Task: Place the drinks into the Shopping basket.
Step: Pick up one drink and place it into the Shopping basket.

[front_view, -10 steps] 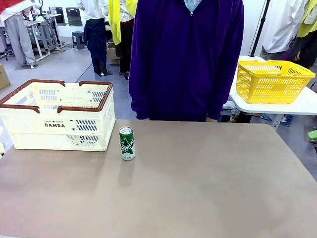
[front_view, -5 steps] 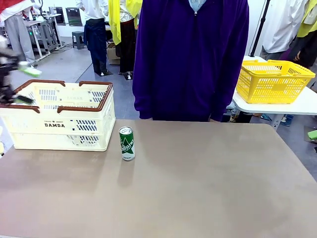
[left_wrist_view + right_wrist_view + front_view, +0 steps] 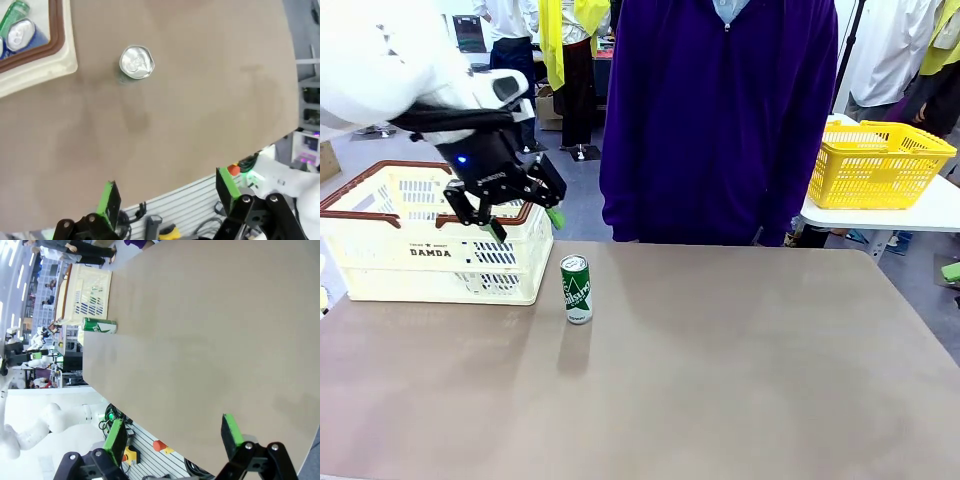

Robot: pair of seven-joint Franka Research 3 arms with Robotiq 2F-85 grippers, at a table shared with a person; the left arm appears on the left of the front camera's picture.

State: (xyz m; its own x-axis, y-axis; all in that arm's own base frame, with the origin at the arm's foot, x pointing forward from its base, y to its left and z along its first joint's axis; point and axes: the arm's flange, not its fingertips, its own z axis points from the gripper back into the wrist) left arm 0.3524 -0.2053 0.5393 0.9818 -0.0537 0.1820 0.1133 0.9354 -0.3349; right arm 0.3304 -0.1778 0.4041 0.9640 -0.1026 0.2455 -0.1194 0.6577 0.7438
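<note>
We take the green can as our landmark. It stands upright on the brown table, just beside the near right corner of the cream crate, not touching it as far as we can tell. From the left wrist camera we look straight down on its silver top, with the crate's brown rim off to one side of it.

Inside the crate, in the left wrist view, we see the silver top of a blue can tucked against the rim, and next to it part of a green bottle-like thing we cannot identify.

Our left gripper hangs in the air above and a little to the left of the green can, in front of the crate's right end. Its fingers stand wide apart with nothing between them. It is clear of both the can and the crate.

Our right gripper sits well away from the green can, over the table's near edge. Its fingers are also spread wide and hold nothing. In its view the green can shows far off, with the crate beyond it.

A person in a purple top stands at the far side of the table, behind the green can and to its right. A yellow basket sits on a separate white table further right.
</note>
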